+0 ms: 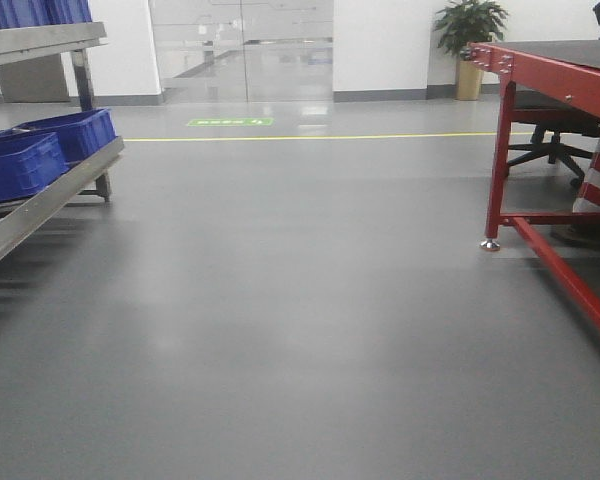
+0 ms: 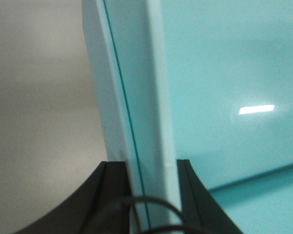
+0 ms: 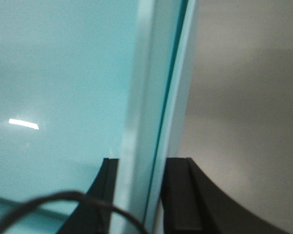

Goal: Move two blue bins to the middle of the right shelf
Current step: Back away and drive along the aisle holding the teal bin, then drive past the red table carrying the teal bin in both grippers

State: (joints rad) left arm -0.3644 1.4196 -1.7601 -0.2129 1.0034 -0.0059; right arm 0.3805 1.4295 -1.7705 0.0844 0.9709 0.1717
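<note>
Blue bins (image 2: 224, 73) in my grip: left gripper (image 2: 150, 165) and right gripper (image 3: 144, 163) each pinched tight on a pale rim wall, grey floor (image 2: 39, 97) behind.

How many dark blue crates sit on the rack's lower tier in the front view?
2: a nearer crate at the frame's left edge and a farther crate behind it. Others may be cut off at left.
</note>
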